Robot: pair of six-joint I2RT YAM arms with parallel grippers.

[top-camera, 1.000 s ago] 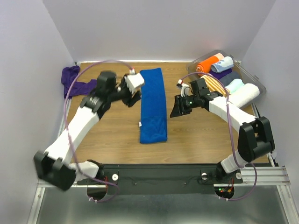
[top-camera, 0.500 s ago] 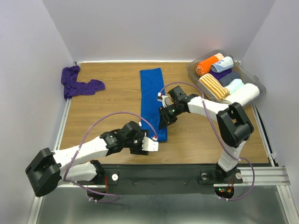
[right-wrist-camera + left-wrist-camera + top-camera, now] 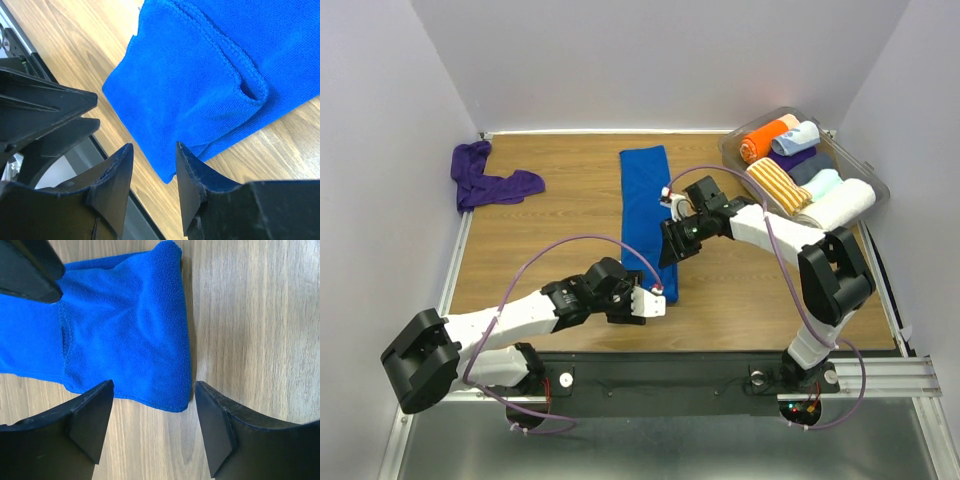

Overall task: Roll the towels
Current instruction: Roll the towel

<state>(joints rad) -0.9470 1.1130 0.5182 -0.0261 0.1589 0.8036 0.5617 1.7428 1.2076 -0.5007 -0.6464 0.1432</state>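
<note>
No legible text, label, brand, number or sign in any of the three views.

Top view: fixed high behind the arms, looking down over the whole desk (image 3: 570,200). Wrist views: close, looking down. All three share the blue towel (image 3: 645,200), near end.
</note>
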